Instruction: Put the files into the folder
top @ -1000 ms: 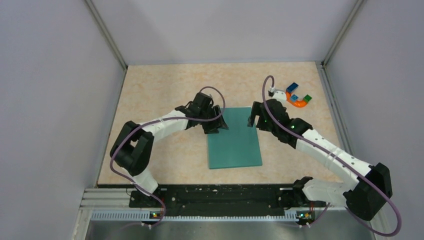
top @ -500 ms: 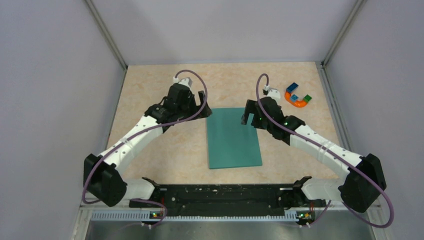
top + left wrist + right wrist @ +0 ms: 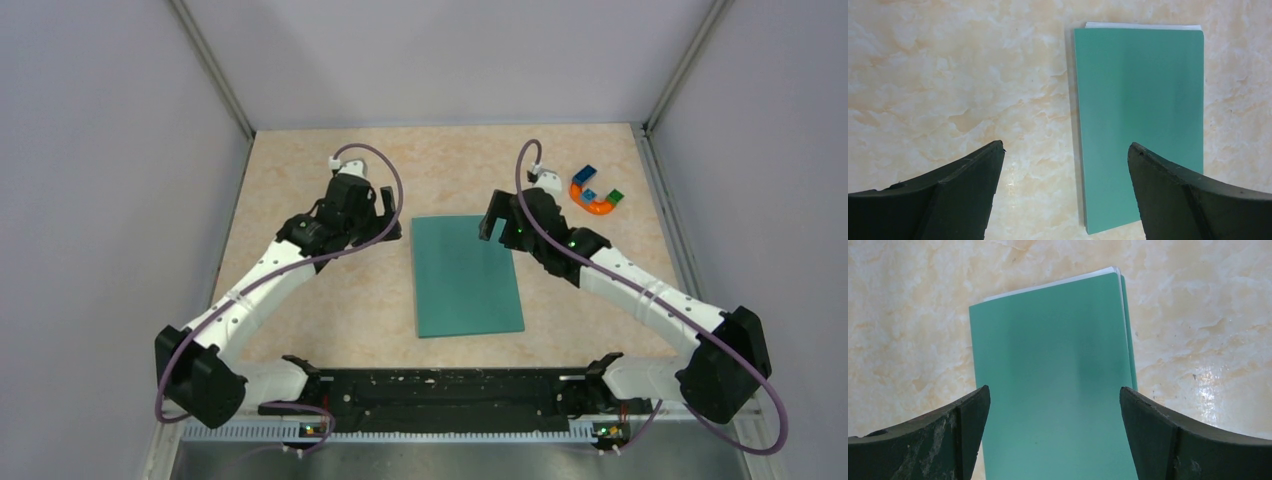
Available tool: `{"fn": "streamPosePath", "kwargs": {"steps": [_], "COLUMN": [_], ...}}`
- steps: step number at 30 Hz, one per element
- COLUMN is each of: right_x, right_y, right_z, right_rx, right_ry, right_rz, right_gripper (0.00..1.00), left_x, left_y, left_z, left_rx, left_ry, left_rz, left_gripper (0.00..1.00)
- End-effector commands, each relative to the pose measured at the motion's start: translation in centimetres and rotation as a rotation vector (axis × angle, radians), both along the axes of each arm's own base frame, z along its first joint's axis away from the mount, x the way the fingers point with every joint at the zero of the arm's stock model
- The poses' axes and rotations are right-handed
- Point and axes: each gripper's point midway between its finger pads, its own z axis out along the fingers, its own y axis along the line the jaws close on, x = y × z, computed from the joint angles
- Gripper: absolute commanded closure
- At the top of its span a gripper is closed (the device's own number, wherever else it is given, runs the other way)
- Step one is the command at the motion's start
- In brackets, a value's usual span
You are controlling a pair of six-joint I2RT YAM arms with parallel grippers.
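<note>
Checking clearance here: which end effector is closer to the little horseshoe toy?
The right end effector, at the folder's far right corner; the toy lies to its right. The left end effector is across the folder.

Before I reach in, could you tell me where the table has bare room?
Bare table lies beyond the folder, towards the back wall, and between the folder and the left arm. It is crowded beside the folder's far corners, where the left hand and right hand hover open, and by the horseshoe toy far right.
</note>
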Motion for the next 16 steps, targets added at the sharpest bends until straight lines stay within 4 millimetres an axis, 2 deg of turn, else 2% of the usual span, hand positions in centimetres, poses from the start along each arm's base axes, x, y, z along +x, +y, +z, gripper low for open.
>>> {"fn": "streamPosePath", "kwargs": {"steps": [1,16], "right_x": [1.39,1.54], "right_y": [0.63,0.89], "right_z": [2.57,2.45], "right_rx": [0.061,0.058], "right_ry": [-0.056,-0.053], "right_rz": [-0.020,-0.009], "right_gripper": [0.01,0.01], "left_x": [0.11,0.13], "left_y": [1.09,1.18], "left_z": [1.15,1.13], "left_rx": [0.017,-0.007], "left_ry": [-0.058,-0.073], "left_rz": [0.024,0.026], "left_gripper": [0.02,0.02]}}
